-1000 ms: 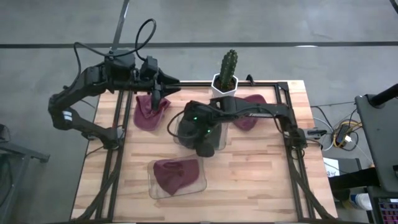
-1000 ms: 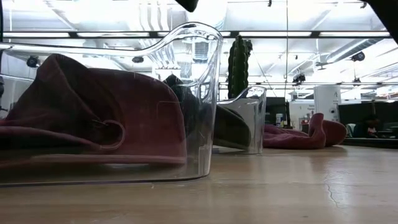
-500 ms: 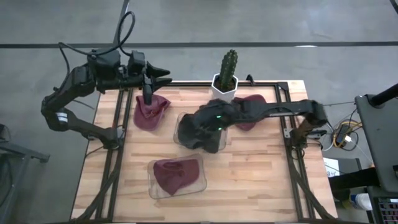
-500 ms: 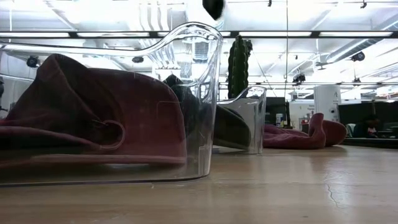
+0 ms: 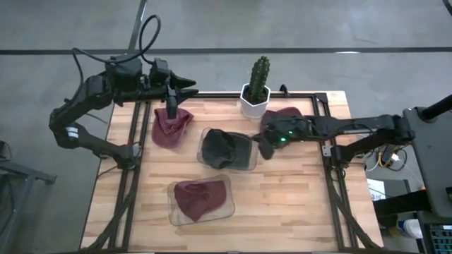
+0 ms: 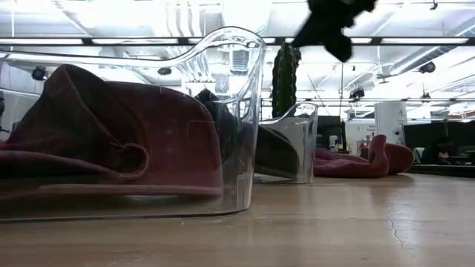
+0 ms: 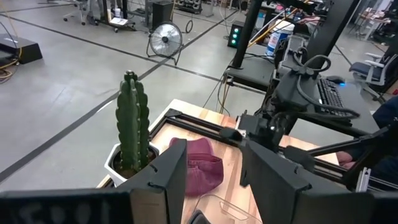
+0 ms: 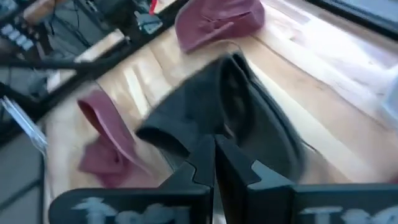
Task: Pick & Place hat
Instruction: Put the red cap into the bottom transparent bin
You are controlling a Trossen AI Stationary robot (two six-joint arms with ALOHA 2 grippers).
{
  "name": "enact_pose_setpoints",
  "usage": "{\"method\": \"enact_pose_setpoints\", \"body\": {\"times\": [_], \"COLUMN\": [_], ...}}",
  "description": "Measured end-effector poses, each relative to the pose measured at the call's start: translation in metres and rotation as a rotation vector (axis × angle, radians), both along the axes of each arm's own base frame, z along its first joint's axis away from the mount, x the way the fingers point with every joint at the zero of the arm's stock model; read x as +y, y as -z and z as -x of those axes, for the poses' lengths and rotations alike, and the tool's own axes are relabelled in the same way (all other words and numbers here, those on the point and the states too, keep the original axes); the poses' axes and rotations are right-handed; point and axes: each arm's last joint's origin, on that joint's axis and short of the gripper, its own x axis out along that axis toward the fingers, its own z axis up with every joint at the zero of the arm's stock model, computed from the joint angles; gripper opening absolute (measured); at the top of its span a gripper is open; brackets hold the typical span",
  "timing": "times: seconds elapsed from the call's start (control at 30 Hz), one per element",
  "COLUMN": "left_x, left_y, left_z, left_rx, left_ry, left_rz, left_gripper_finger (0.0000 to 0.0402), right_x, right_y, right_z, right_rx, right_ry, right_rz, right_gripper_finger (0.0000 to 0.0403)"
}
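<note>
A dark grey hat [image 5: 223,149] lies in the middle clear bin [image 5: 207,134], also seen in the right wrist view [image 8: 239,112] and the low view [image 6: 273,153]. My right gripper [image 5: 260,150] [image 8: 214,160] hovers shut just right of that bin, touching nothing. A maroon hat [image 5: 169,128] lies on the table's far left. My left gripper [image 5: 176,95] [image 7: 214,186] is open above it. Another maroon hat [image 5: 200,199] fills the near clear bin [image 6: 249,111]. A third maroon hat [image 5: 285,114] [image 7: 202,171] lies at the far right, partly under my right arm.
A potted cactus [image 5: 257,83] [image 7: 132,124] stands at the table's far edge between the two arms. The black frame rails [image 5: 325,141] run along the table's sides. Bare wood [image 5: 296,197] shows at the near right. Desks and equipment fill the room beyond.
My right gripper has drawn back from over the middle bin toward the table's right edge and now stands beside it. The dark hat, which the arm covered before, shows lying in that bin. My left gripper has shifted slightly toward the table's left.
</note>
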Motion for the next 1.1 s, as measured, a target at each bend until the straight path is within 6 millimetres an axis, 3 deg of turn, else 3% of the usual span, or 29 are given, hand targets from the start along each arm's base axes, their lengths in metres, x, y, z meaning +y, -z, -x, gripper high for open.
{"method": "enact_pose_setpoints", "body": {"times": [0.23, 0.47, 0.9, 1.1], "left_x": [0.001, 0.001, 0.003, 0.003], "left_y": [0.001, 0.004, 0.018, 0.018], "left_z": [-0.002, -0.003, -0.011, -0.011], "left_rx": [0.006, 0.022, 0.064, 0.063], "left_ry": [0.000, -0.002, -0.009, -0.010], "left_rz": [0.001, 0.015, 0.053, 0.054], "left_gripper_finger": [0.0153, 0.0153, 0.0153, 0.0153], "right_x": [0.001, 0.002, -0.004, -0.007], "right_y": [0.029, 0.047, 0.066, 0.072], "right_z": [0.053, 0.087, 0.100, 0.096], "right_rx": [0.129, 0.359, 0.704, 0.765], "right_ry": [-0.005, -0.048, -0.079, 0.003], "right_rz": [0.005, 0.058, 0.305, 0.341], "right_gripper_finger": [0.0008, 0.0038, 0.0209, 0.0249]}}
